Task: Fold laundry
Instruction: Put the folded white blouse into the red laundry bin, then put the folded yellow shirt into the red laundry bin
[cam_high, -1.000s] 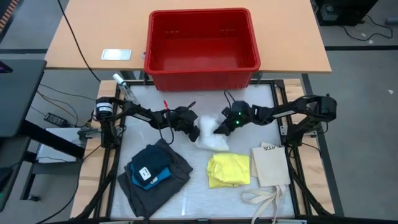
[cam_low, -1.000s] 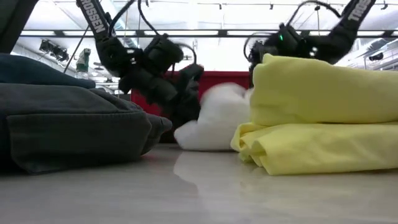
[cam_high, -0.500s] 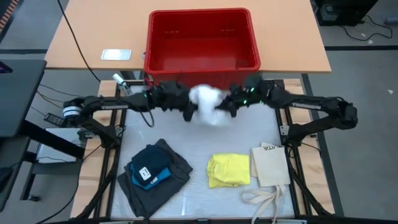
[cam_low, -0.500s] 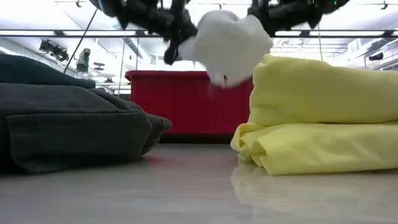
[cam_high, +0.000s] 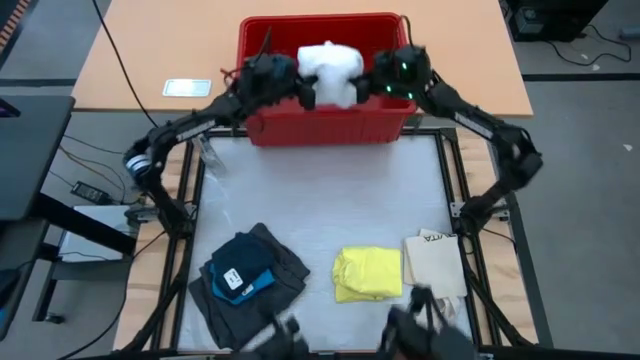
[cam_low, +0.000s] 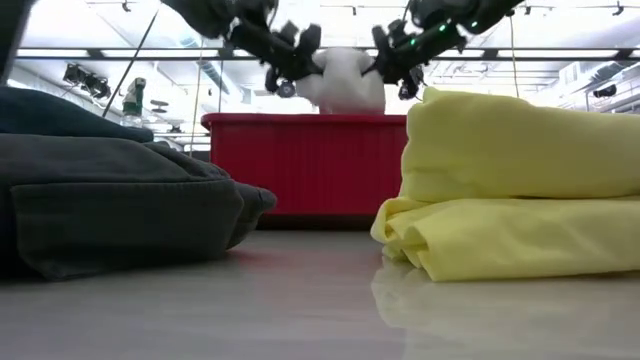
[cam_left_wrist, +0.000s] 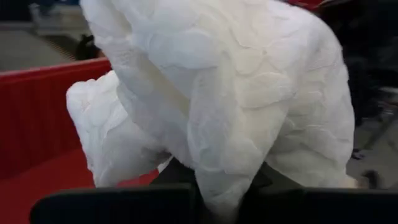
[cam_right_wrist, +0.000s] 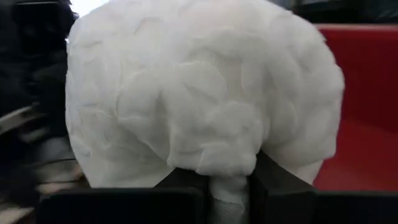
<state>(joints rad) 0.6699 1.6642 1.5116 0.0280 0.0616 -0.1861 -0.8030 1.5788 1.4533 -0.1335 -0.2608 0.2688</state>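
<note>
- Lifted off the worktop (cam_high: 330, 190) within the last second and carried up over the red bin (cam_high: 395, 98): a white cloth piece (cam_high: 331, 72), bunched between both arms.
- Left claw (cam_high: 300, 88) and right claw (cam_high: 372, 86) each pinched shut on an edge of that cloth, one on either side.
- Read as a crumpled item on its way into the bin, not yet let go.
- Left lying on the worktop: yellow piece (cam_high: 367, 273), grey shorts (cam_high: 285, 280) under blue cloth (cam_high: 240, 277), cream tote bag (cam_high: 437, 265).
- Seen from above: the bin's inside, apparently bare.
- Seen only from the wrists: quilted cloth texture, fabric nipped between dark fingers (cam_left_wrist: 277, 205).
- Seen low: cloth (cam_low: 345, 80) hanging just above the bin's rim.
</note>
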